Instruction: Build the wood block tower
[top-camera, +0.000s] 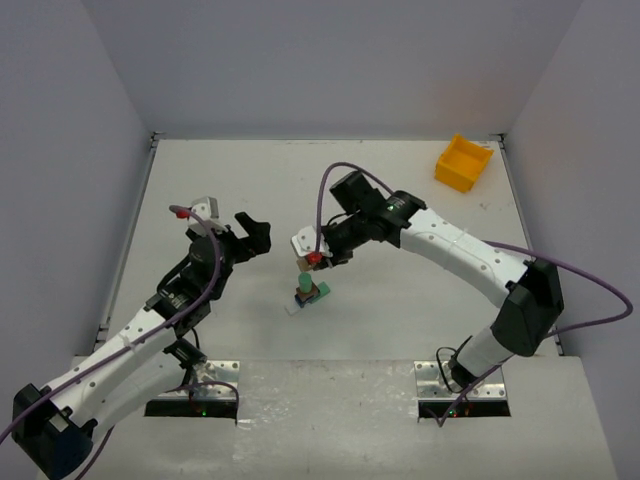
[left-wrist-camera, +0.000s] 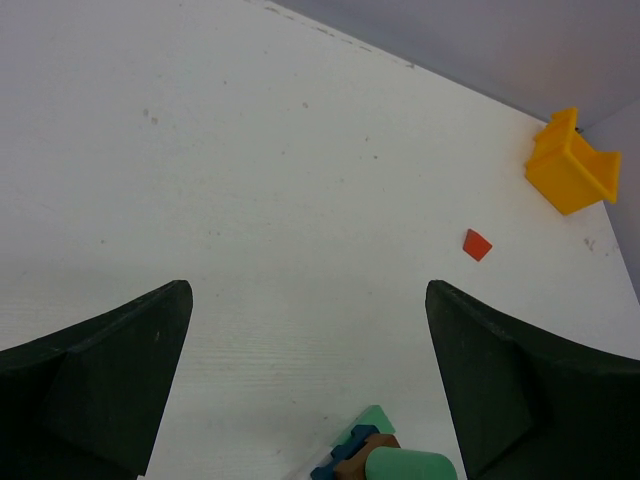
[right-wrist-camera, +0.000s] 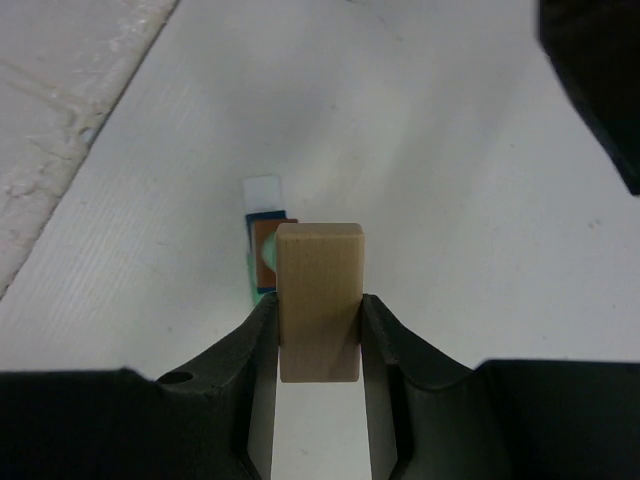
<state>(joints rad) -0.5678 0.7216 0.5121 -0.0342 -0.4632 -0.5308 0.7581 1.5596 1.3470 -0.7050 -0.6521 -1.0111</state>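
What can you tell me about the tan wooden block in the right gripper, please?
The tan block is a plain rectangular piece of pale wood with faint grain and softly rounded edges. It is clamped on two opposite sides by the black fingers of the right gripper, and its end sticks out past the fingertips. It hangs above the white table, right by the partly built tower. Only the fingers visibly touch it.

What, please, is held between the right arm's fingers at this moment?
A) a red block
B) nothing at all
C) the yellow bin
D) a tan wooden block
D: the right wrist view shows the tan wooden block clamped between the right fingers, with the wood block tower showing behind it.
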